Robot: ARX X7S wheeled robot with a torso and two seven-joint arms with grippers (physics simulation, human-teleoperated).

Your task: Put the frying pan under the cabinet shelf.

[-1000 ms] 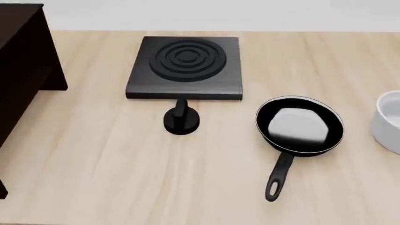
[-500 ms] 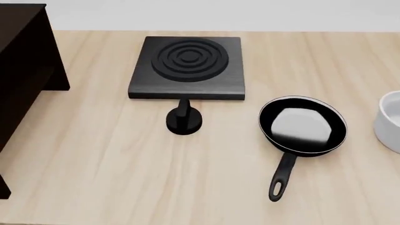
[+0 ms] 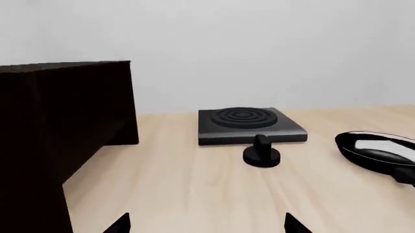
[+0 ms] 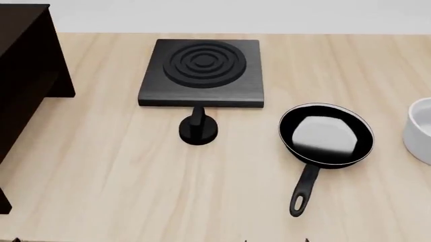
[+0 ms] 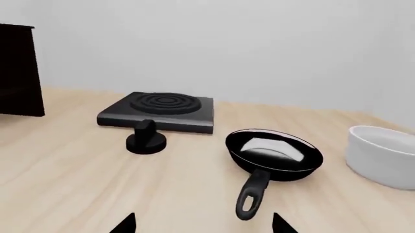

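On the pale wooden tabletop (image 4: 101, 166), toward the robot's right, sits the round black frying pan with a pale grey base (image 4: 326, 133), its long looped handle (image 4: 302, 191) pointing back at the robot and running almost straight toward the right gripper (image 5: 202, 224), whose spread fingertips frame it in the right wrist view. That arm looks the nearer; the left gripper (image 3: 206, 224), likewise wide and empty, faces the dark brown boxy cabinet shelf (image 4: 27, 70) far to the left, well apart from the pan.

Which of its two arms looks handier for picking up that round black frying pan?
Probably the right. The round black frying pan lies on the robot's right side of the table, away from the dark brown cabinet shelf. The right gripper faces the pan's long handle closely; the left gripper sees only its edge.
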